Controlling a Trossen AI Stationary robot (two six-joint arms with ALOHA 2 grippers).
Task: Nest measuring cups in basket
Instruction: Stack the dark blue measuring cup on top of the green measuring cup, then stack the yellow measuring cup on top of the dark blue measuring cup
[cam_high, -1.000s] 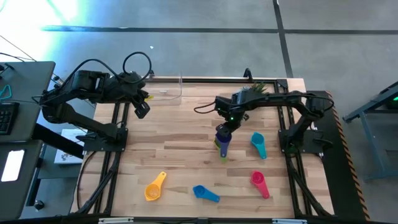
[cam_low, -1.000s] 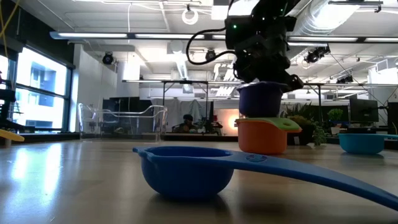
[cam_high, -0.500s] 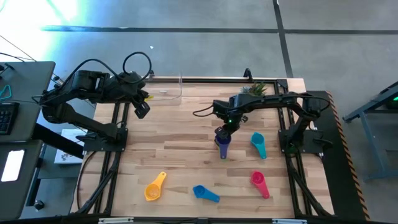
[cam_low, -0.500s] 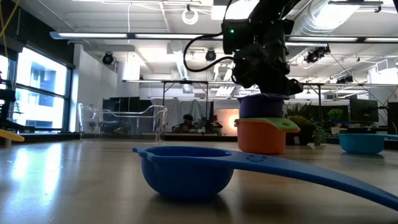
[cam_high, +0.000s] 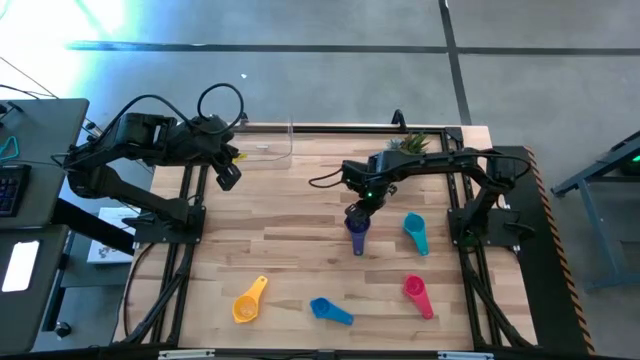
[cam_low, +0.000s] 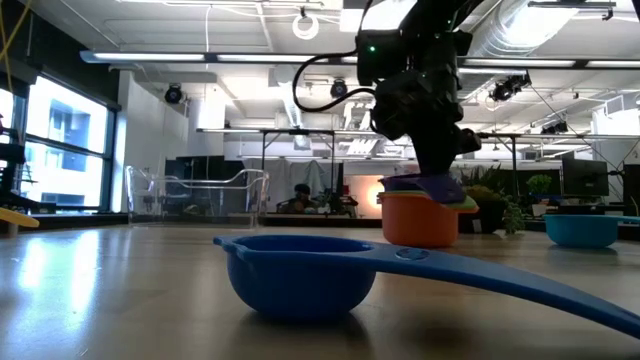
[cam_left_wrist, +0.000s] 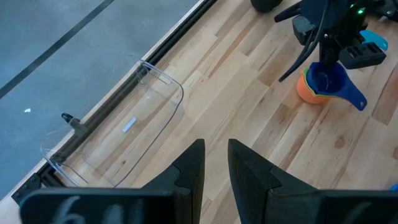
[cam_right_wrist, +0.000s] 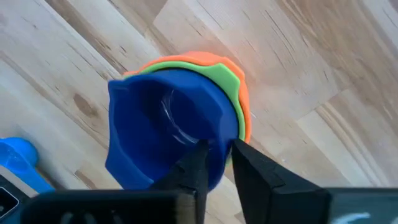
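A stack of measuring cups (cam_high: 358, 235) stands mid-table: orange (cam_low: 420, 222) at the bottom, green (cam_right_wrist: 231, 78) in it, purple (cam_right_wrist: 168, 124) innermost and tilted. My right gripper (cam_right_wrist: 217, 152) points down over the stack with a narrow gap, its fingers astride the purple cup's wall. Teal (cam_high: 415, 233), pink (cam_high: 418, 295), blue (cam_high: 330, 311) and yellow (cam_high: 250, 300) cups lie loose on the table. The clear basket (cam_high: 265, 143) sits at the far edge. My left gripper (cam_high: 228, 178) hovers near the basket, its fingers a narrow gap apart around nothing. My right gripper comes from above, one finger inside and one outside the purple cup's wall (cam_right_wrist: 222, 140). I cannot tell whether the fingers touch it. The cup rests tilted inside the green cup, its handle (cam_high: 360, 250) toward the near edge.
A small potted plant (cam_high: 412, 142) stands at the far edge behind the right arm. Bare wood lies between the stack and the basket (cam_left_wrist: 118, 137). The blue cup (cam_low: 300, 275) lies closest to the near edge.
The purple cup stood high over the green cup under my right gripper. It has sunk down into the stack and tipped, so only its slanting rim shows above the green one. My left arm has kept still.
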